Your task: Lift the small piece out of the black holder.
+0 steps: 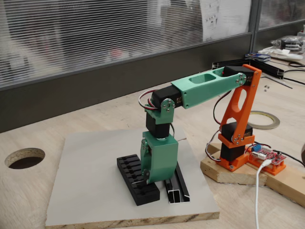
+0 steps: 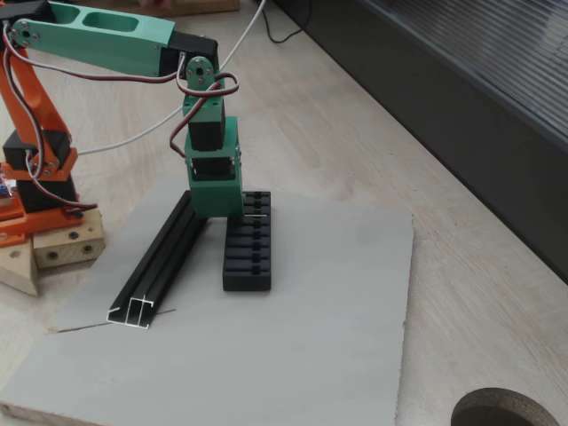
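The black holder (image 1: 137, 180) lies on the grey board (image 1: 90, 191), and the long rail (image 1: 177, 186) sits just right of it. The green claw (image 1: 145, 177) reaches down to the holder's slots; a thin grey sliver there (image 2: 256, 215) is probably the small piece. I cannot tell whether the claw grips it. Best to lift straight up, slowly, so the piece does not snag.

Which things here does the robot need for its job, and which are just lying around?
For the job:
- black holder
- small piece, at the holder's end
- pincer, down at the holder

Just lying about:
- long black rail
- tape roll
- grey board underneath
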`<state>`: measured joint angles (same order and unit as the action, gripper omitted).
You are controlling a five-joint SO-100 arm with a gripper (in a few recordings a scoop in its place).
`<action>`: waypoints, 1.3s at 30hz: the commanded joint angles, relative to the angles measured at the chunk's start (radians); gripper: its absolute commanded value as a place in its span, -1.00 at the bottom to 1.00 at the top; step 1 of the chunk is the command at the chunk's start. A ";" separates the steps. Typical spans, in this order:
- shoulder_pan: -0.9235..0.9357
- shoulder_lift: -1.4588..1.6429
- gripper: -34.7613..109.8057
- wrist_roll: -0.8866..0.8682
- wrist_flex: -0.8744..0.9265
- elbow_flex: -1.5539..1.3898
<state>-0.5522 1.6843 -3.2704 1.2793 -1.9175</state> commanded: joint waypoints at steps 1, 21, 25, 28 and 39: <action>0.040 0.034 -0.17 -0.003 0.025 -0.006; 0.044 0.035 -0.42 -0.002 0.025 -0.008; 0.046 0.035 -0.44 -0.002 0.025 -0.006; 0.046 0.035 -0.44 -0.003 0.025 -0.003; 0.048 0.037 -0.44 -0.003 0.025 0.003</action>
<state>-0.5001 1.6843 -3.2704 1.2793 -1.9221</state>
